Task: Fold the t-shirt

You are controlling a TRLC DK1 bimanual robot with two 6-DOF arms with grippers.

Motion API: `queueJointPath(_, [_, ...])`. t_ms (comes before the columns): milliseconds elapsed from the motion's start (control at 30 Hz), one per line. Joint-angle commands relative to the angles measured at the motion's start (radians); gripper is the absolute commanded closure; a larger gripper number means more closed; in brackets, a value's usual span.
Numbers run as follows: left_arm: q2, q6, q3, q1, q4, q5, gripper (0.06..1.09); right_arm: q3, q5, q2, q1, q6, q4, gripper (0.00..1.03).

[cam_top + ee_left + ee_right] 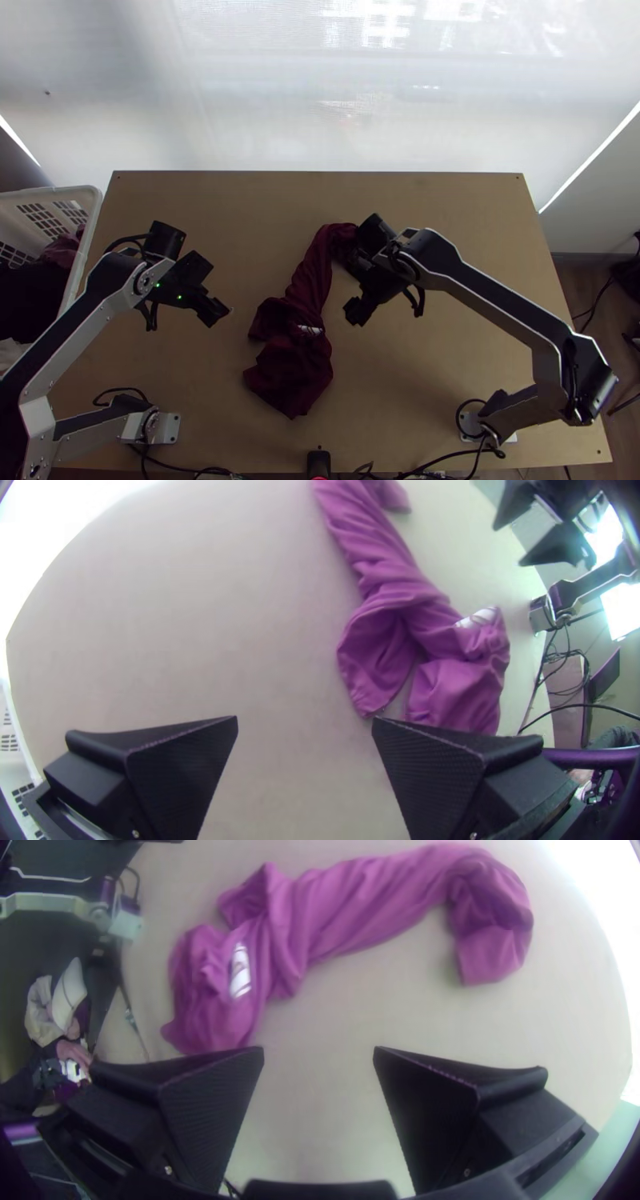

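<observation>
Table: light wooden top (448, 360), bare on all sides of the t-shirt (292, 360), which lies near its middle.
T-shirt: dark red, bunched into a long twisted strip, narrow on the far side and spreading into a loose bundle towards the arms' bases; a white patch (310, 329) shows on the bundle.
Curtain: pale and bright (264, 112), beyond the t-shirt, past the table's far edge.
Basket: white, with slotted sides (90, 240), well to the left of the t-shirt, at the table's left edge, with dark, reddish and pale cloth in it.
Near edge: a small black device with a red light (318, 464) and black cables (432, 460), on the bases' side of the t-shirt.
Floor: brown wood (588, 308), well off to the right of the t-shirt, past the table.
Left gripper: left of the t-shirt (210, 290), apart from it, fingers wide, nothing between them.
Right gripper: over the right side of the t-shirt's far end in the top view (352, 286), fingers wide, holding nothing.
Top view: the right arm hides part of the t-shirt's far end.
Right wrist view: that far end lies uncovered, bent round like a hook (493, 953).
</observation>
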Motion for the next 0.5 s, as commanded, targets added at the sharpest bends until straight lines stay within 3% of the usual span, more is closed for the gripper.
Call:
queueJointPath(0, [-0.098, 0.035, -0.175, 0.097, 0.052, -0.044, 0.11, -0.025, -0.022, -0.073, 0.137, 0.009, -0.05, 0.26])
queueJointPath(167, [-0.112, -0.005, -0.206, 0.078, 0.089, -0.044, 0.11, -0.003, -0.059, -0.059, 0.209, 0.03, -0.055, 0.26])
queueJointPath(467, [-0.136, 0.022, -0.216, 0.212, 0.078, -0.046, 0.11, 0.102, -0.097, 0.074, 0.273, 0.024, -0.044, 0.26])
